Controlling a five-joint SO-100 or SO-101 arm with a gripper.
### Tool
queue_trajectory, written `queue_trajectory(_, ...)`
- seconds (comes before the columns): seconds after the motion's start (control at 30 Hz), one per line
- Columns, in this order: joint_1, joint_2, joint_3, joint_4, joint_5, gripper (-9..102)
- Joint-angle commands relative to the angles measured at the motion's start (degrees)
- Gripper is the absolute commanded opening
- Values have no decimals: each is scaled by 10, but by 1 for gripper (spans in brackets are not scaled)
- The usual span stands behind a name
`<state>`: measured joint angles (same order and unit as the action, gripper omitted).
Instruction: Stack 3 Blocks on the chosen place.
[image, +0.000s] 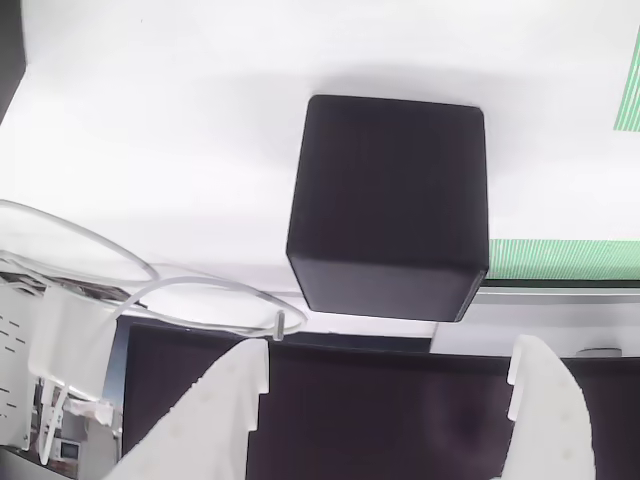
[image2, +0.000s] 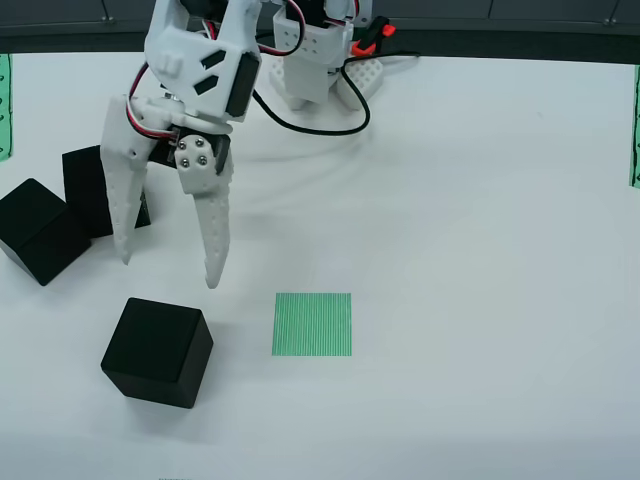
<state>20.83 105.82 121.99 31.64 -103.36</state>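
In the overhead view, three black blocks lie at the left of the white table. One block (image2: 158, 351) sits alone near the front, left of the green striped chosen place (image2: 312, 324). Two more blocks (image2: 38, 230) (image2: 92, 188) stand together behind it. My white gripper (image2: 168, 272) hangs open just above and behind the front block, holding nothing. The gripper-mounted view has that block (image: 388, 205) between and beyond my open fingertips (image: 245, 365), with the striped patch (image: 565, 258) to its right.
The arm's base (image2: 315, 60) and its cables stand at the back centre of the table. Green striped bands (image2: 4, 105) (image2: 635, 125) run along the left and right edges. A dark panel (image: 380, 410) lies under the fingers in the gripper-mounted view.
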Motion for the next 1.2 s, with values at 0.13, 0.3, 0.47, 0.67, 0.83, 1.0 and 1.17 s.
queue_trajectory(0.13,25,-93,-151,28,-13,31)
queue_trajectory(0.3,25,-160,-207,31,-27,31)
queue_trajectory(0.47,4,-205,-270,99,-27,31)
queue_trajectory(0.67,-18,-232,-293,127,-18,33)
queue_trajectory(0.83,-22,-235,-288,138,-19,33)
queue_trajectory(1.0,-14,-247,-297,138,-24,33)
queue_trajectory(1.17,-3,-260,-321,139,-26,33)
